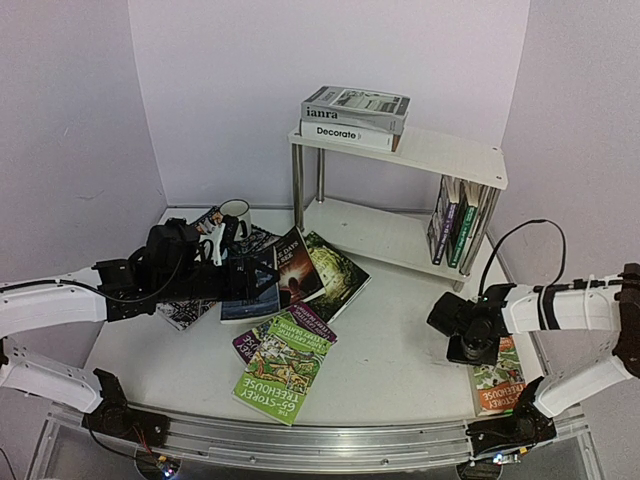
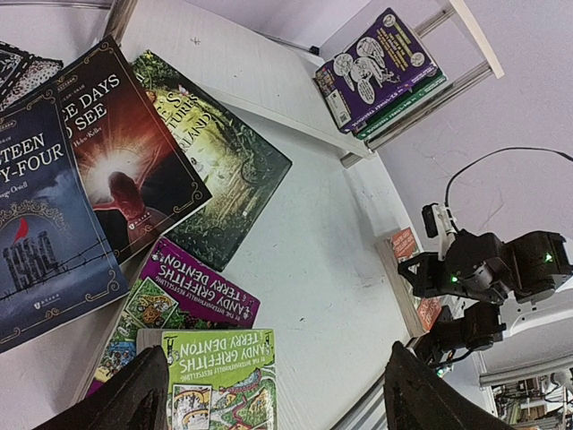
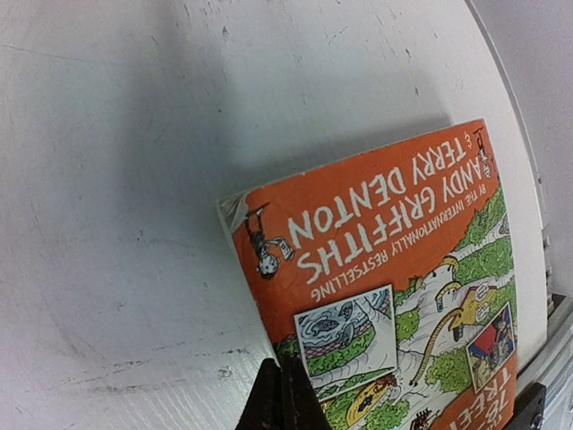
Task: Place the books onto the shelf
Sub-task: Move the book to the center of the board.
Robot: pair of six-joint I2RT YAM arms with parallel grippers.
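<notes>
The shelf (image 1: 440, 152) stands at the back right, with two books stacked flat on its top board (image 1: 355, 112) and a few upright books (image 1: 452, 225) on the lower board. Several books lie fanned on the table: a green Treehouse one (image 1: 283, 370), a purple one (image 1: 297, 322), a dark green one (image 1: 338, 270) and a blue one (image 2: 45, 224). My left gripper (image 2: 277, 408) hovers open above the green book (image 2: 219, 381). My right gripper (image 3: 285, 394) is shut on the left edge of an orange Treehouse book (image 3: 385, 296), which lies flat on the table at the near right (image 1: 497, 385).
A white mug (image 1: 233, 211) and a black-white patterned placemat (image 1: 185, 313) sit at the left, behind and under my left arm. The table's metal front rail (image 1: 330, 440) runs along the near edge. The purple side walls stand close on both sides.
</notes>
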